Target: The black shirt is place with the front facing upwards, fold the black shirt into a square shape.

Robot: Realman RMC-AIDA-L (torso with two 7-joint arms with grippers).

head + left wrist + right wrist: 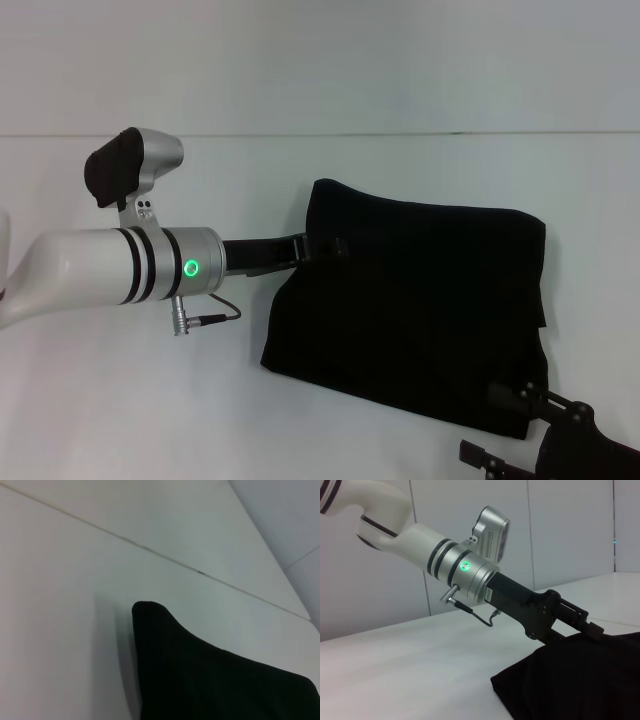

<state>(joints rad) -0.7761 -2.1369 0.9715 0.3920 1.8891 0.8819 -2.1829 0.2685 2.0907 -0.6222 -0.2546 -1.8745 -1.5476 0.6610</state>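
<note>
- The black shirt [410, 300] lies on the white counter [120, 400], folded into a rough four-sided bundle. It is right of the counter's middle and reaches toward the near right corner. No print and no label show on it; only plain black cloth is seen.
- The far left corner of the bundle rises into a small rounded peak, clear in the left wrist view [150, 611]. The near left corner lies flat on the counter [507, 685].
- The left gripper [318, 246] comes in from the left side, and its black fingers touch the left edge of the shirt just below that peak. In the right wrist view its fingers [580, 621] lie at the cloth's edge, but I cannot tell if they are clenched on the cloth or not.
- On the wrist of the left arm a green light [190, 267] shines, and a thin cable [215, 316] hangs under it.
- The right gripper [535, 425] is at the near right corner of the counter, by the near right corner of the shirt. Only parts of it show, but its jaws are open.
- No container is seen on the counter.
</note>
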